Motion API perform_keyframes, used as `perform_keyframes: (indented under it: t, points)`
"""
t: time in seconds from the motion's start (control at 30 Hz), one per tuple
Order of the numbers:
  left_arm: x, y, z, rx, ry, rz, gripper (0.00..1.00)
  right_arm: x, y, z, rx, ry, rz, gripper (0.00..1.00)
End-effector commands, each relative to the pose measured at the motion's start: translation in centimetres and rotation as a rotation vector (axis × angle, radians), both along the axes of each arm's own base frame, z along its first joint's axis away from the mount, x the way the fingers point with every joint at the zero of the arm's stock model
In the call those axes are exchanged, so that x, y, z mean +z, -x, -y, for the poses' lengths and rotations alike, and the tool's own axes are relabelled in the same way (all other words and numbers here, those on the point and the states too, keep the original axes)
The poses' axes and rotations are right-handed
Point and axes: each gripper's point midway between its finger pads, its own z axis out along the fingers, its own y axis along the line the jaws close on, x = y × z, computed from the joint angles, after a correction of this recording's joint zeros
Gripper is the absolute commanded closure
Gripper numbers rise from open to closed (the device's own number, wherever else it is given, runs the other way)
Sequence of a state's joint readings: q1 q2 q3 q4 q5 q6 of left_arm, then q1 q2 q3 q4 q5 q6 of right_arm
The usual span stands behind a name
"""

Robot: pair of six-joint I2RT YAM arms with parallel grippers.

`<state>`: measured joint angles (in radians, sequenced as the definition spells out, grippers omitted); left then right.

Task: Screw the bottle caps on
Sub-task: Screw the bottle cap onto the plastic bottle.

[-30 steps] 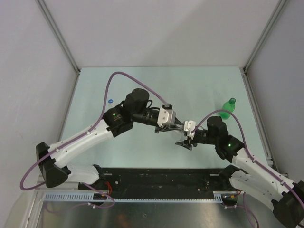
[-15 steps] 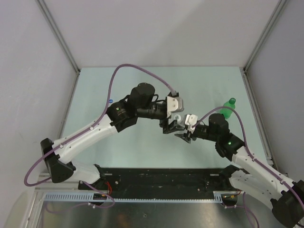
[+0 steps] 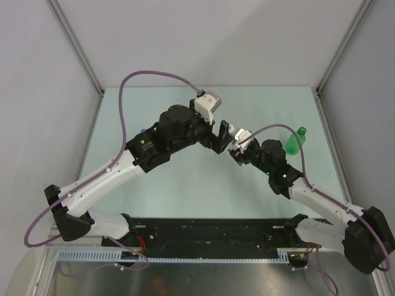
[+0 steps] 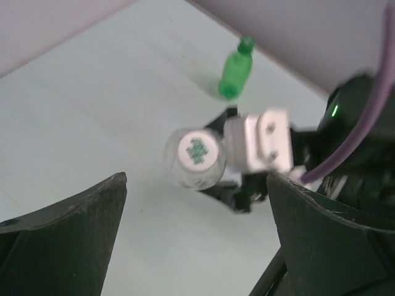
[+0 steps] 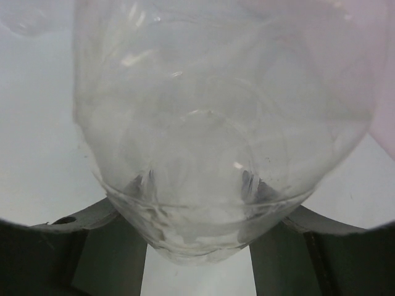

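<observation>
Left wrist alone shows white cap (image 4: 196, 151) on clear bottle (image 4: 182, 177), right gripper (image 5: 197, 246) clamped around it, left gripper (image 4: 194, 240) fingers apart.

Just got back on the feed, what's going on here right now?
The right gripper is clamped on a clear bottle near the middle of the table, with the bottle's white cap pointing at the left gripper. The left gripper is open and empty; it faces the cap but does not touch it. A green bottle, with its cap on, stands off to the right, with neither arm on it.
</observation>
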<state>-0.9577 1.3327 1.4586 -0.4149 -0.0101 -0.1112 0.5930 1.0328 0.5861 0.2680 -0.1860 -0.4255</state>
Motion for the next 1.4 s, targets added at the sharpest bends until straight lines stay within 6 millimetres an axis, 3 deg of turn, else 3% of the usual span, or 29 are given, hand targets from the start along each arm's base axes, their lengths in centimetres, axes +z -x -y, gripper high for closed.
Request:
perform_keyframes:
  t: [0.0,0.17,0.47,0.67,1.03,1.37]
  points:
    - [6.3,-1.9,-2.1,0.275,0.304,-0.023,0.01,0.0,-3.2,2.3,-0.269,0.096,0.095,1.00]
    - [6.7,-3.5,-2.0,0.385,0.368,-0.075,0.00,-0.3,-4.7,2.8,-0.428,0.142,0.165,1.00]
    - [3.5,-5.4,-0.7,0.486,0.356,-0.162,0.01,1.3,-4.5,2.3,-0.445,0.047,0.224,1.00]
    - [2.2,-5.4,1.5,0.436,0.342,-0.213,0.14,1.1,-4.3,3.0,-0.493,0.078,0.249,1.00]
    - [-0.1,-5.6,0.9,0.488,0.304,-0.245,0.29,1.5,-4.1,3.6,-0.525,0.069,0.261,1.00]
    - [-1.1,-5.1,2.1,0.435,0.282,-0.283,0.43,1.3,-4.3,4.0,-0.554,0.083,0.266,1.00]
